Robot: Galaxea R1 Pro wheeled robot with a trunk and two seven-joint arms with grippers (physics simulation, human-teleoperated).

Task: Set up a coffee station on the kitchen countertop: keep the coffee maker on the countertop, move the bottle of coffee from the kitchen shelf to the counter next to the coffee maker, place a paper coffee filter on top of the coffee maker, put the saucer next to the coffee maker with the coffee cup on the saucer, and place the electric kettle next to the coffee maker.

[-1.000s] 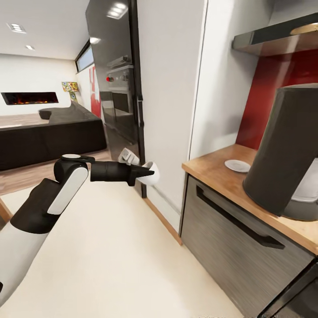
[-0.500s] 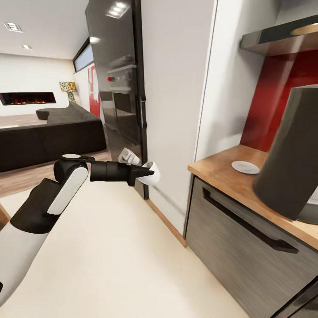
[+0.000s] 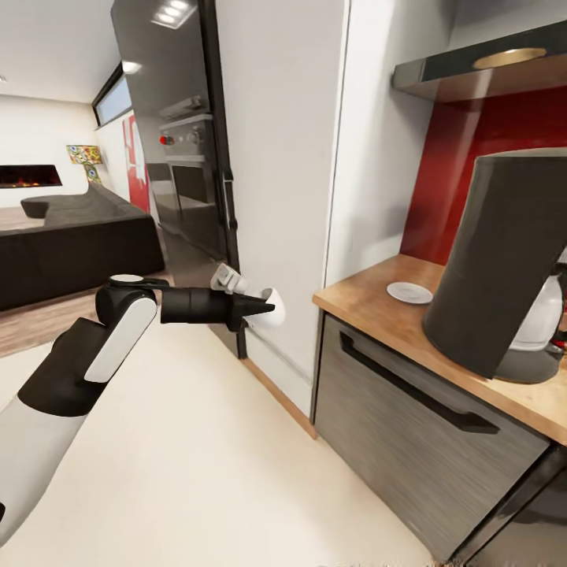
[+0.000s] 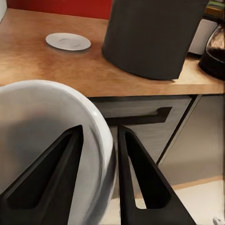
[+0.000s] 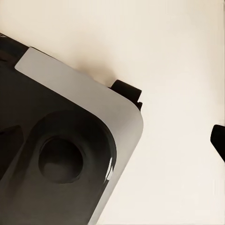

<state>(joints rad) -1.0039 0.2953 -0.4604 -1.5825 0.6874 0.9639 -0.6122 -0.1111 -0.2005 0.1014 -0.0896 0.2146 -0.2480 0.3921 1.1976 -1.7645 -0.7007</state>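
My left gripper (image 3: 266, 308) is shut on the white coffee cup (image 3: 275, 310), held out over the floor to the left of the kitchen countertop (image 3: 370, 311). In the left wrist view one black finger (image 4: 140, 183) sits outside the cup's (image 4: 42, 140) wall and the other inside it. The saucer (image 3: 409, 292) (image 4: 68, 41) lies bare on the countertop near its left end. The tall dark coffee maker (image 3: 504, 260) (image 4: 154, 37) stands to the saucer's right, with its glass carafe (image 4: 215, 51) beyond it. The kitchen shelf (image 3: 472, 72) hangs above. Over the floor, a dark fingertip (image 5: 219, 141) of my right gripper shows far out at the frame's edge.
A white wall panel (image 3: 283, 181) and a tall glossy black oven cabinet (image 3: 177, 157) stand left of the counter. Dark grey drawer fronts (image 3: 417, 425) with a long black handle sit under the worktop. My own base (image 5: 70, 154) is on the cream floor (image 3: 197, 472). A dark sofa (image 3: 71, 252) is far left.
The whole picture has shifted, so the camera has moved; more of the coffee maker's lower part now shows. The left arm holds the cup in the same pose.
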